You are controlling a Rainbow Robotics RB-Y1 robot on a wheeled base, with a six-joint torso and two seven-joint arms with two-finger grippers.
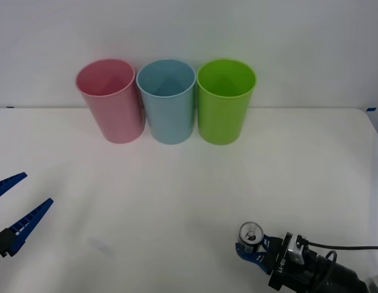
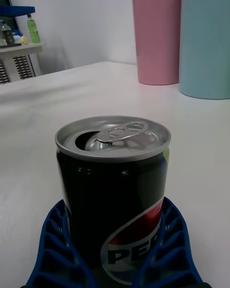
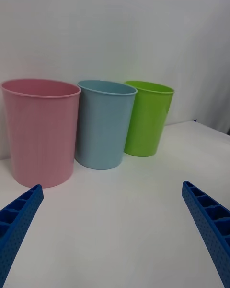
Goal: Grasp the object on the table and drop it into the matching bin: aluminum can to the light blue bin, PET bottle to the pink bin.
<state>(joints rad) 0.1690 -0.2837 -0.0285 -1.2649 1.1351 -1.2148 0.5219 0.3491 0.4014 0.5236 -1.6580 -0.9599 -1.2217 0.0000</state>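
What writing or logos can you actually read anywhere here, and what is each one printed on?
"PEP": black letters on the white band on the aluminum can, cut off by the right gripper around its base; a red, white and blue round logo surrounds them.
Small print on the right arm's wrist: too small to read.
The bins carry no text.

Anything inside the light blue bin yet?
Nothing shows inside the light blue bin: its inner wall looks bare from the front view, though the very bottom is hidden. The aluminum can stands on the table, between the right gripper fingers.
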